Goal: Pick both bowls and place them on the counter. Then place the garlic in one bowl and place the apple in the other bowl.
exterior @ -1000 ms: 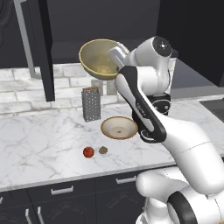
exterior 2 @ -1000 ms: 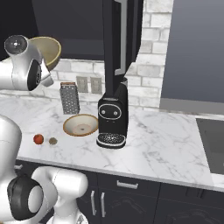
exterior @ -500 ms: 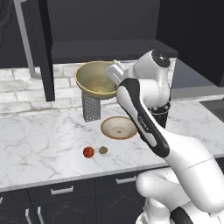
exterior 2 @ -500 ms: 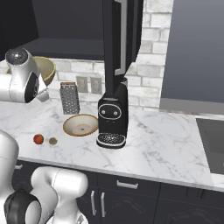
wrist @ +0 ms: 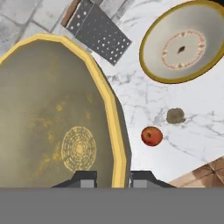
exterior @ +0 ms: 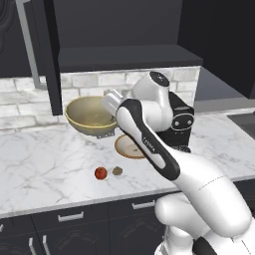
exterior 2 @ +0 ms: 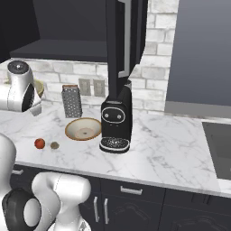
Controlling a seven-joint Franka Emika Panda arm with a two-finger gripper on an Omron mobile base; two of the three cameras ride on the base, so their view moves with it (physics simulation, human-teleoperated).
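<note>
The deep olive-tan bowl (exterior: 88,117) hangs just above the counter (exterior: 45,164) at the back, in front of the brick wall. My gripper (wrist: 113,178) is shut on its yellow rim, one fingertip inside and one outside. The speckled yellowish inside of this bowl (wrist: 52,118) faces the hand camera. The shallow tan bowl (exterior 2: 83,128) with a pale inside rests on the counter to the right, partly behind my arm in the left base view. The red apple (exterior: 101,173) and the brownish garlic (exterior: 118,171) lie side by side near the counter's front edge, both apart from the bowls.
A metal box grater (exterior 2: 72,101) stands against the wall behind the shallow bowl. A black coffee machine (exterior 2: 116,122) stands to the right of that bowl. An open dark cabinet door (exterior: 47,55) hangs above at the left. White marble stretches away to the left (exterior: 30,159).
The arm has carried the deep bowl down and to the left, from cabinet height to just above the counter. The shallow bowl, apple and garlic have not moved.
</note>
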